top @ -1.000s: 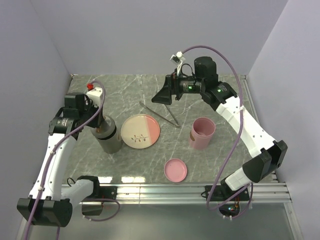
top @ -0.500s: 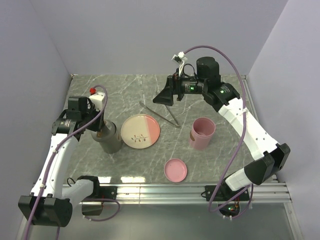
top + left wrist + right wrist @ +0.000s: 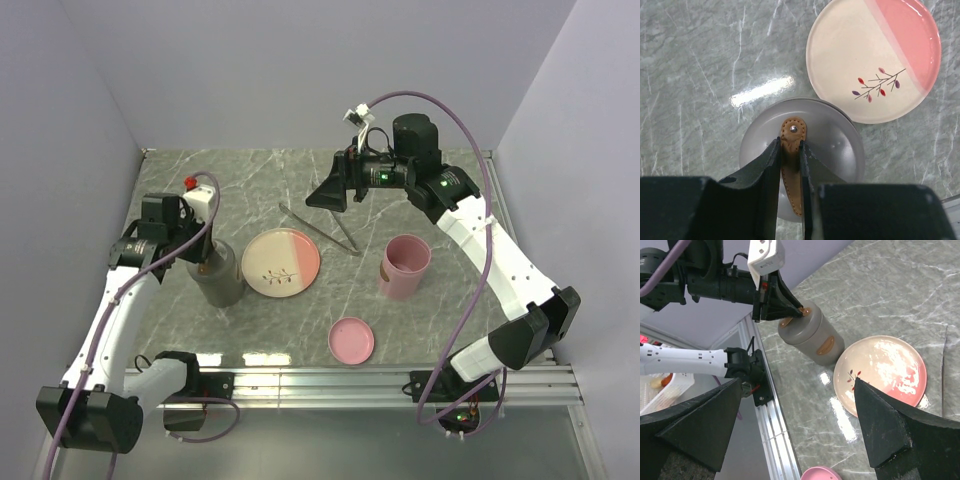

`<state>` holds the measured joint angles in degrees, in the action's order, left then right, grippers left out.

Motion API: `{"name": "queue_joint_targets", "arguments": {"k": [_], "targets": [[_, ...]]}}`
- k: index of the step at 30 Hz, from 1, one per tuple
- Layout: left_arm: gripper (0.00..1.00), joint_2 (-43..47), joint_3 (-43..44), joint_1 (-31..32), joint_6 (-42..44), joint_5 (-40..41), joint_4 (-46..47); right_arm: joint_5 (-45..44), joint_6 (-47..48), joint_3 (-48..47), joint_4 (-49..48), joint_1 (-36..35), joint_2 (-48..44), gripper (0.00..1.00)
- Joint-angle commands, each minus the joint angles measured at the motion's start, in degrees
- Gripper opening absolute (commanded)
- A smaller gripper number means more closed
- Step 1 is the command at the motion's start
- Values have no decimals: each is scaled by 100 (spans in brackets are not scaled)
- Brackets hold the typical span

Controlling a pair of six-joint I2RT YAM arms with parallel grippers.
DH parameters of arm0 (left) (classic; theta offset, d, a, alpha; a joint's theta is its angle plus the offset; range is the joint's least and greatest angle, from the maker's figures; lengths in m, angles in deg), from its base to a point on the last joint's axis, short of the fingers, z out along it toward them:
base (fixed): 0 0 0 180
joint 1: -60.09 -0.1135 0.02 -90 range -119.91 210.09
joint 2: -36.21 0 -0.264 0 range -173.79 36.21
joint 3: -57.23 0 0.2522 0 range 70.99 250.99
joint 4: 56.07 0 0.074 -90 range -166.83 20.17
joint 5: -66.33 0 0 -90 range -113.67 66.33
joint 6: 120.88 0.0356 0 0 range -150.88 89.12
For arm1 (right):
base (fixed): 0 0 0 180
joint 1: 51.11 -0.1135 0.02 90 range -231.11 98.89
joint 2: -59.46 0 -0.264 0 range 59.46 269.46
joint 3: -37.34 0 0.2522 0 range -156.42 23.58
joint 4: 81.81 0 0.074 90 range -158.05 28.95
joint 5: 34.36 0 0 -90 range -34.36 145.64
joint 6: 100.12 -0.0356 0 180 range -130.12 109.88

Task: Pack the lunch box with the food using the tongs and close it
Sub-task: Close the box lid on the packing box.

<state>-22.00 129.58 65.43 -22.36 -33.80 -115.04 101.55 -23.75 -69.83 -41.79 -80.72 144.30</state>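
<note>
Tongs [image 3: 318, 228] lie flat on the grey marble worktop [image 3: 250, 180], just behind the plate, their two slim arms meeting in a narrow V at the right-hand end; nothing touches them. At the far left the left gripper [image 3: 790, 145] comes down onto a grey cylindrical jar [image 3: 222, 283], its jaws pinching the brown leather tab [image 3: 793, 129] riveted to the middle of the jar's grey lid [image 3: 835, 150] (the lid sits on the jar). Just right of the jar, close but apart from it, is the round cream-and-pink plate [image 3: 281, 262], painted with a small twig of coloured leaves. Beyond the tongs, toward the back of the worktop, the right gripper [image 3: 325, 193] hangs in the air with its jaws spread wide, gripping nothing and clear of everything below. Nearer the front edge a round pink lid [image 3: 352, 339] lies flat by itself. Furthest right stands an upright pink jar [image 3: 406, 266], its mouth uncovered and a brown label on its side; what it holds cannot be made out.
</note>
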Motion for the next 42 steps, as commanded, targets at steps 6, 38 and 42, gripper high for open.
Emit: {"name": "queue_joint_targets", "arguments": {"k": [6,38,42], "targets": [[0,-5,-164,90,-34,73,179,84,-8,-55,-130,34,-161,100],[36,-129,-155,257,731,-200,-497,41,18,-152,-25,25,-29,100],[43,-146,20,257,722,-261,-541,49,18,-152,-7,25,-11,100]]}}
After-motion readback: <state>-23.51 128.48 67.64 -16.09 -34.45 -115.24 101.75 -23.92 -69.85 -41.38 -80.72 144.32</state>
